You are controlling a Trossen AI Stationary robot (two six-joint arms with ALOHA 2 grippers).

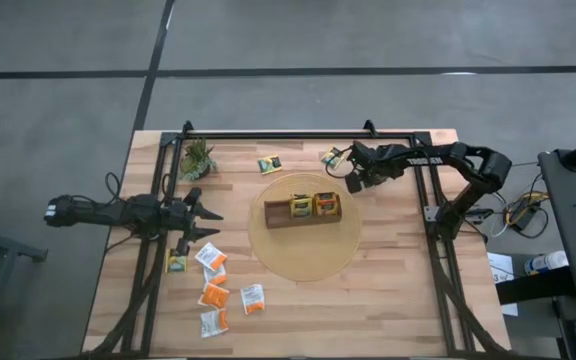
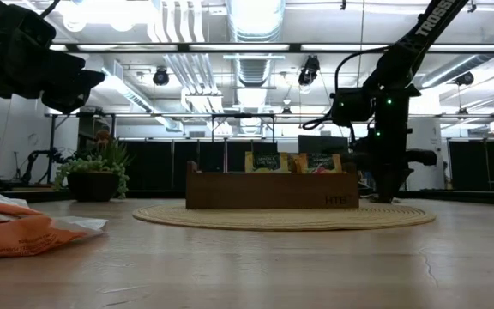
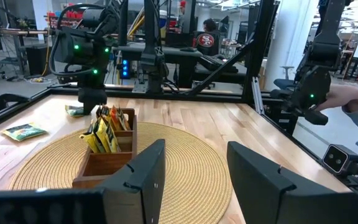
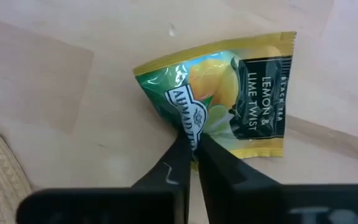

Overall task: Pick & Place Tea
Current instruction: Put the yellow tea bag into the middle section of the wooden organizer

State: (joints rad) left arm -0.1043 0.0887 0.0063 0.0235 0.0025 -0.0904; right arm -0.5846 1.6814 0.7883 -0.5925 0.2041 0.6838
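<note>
Tea sachets are split across three spots. One yellow-green sachet [image 4: 229, 99] lies on the bare wood at the far right of the table, just past the round woven mat [image 1: 308, 262]; it is pinched at its edge by the right gripper [image 4: 194, 146], whose fingers are closed tight on the wrapper. That pinch is shown only by the right wrist view, where the wrapper is seen crumpled at the fingertips and "Lemon & Lime Twist" can be read. From above, only the right gripper [image 1: 353, 178] over the same sachet [image 1: 331, 156] can be made out.

A second yellow-green sachet [image 1: 269, 165] lies alone on the wood at the far side, between the plant [image 1: 196, 158] and the pinched one. Several upright sachets [image 1: 313, 205] are stood in the wooden tray [image 1: 303, 219] on the mat. A loose group of orange and white sachets [image 1: 215, 288] is spread on the near left.

The left gripper [image 1: 200, 222] is held over the left side of the table, beside that group, fingers part open with nothing between them, as confirmed by the left wrist view [image 3: 194, 174].

The low view shows the tray [image 2: 271, 190] side-on with sachet tops above its rim, and the right arm behind it.
</note>
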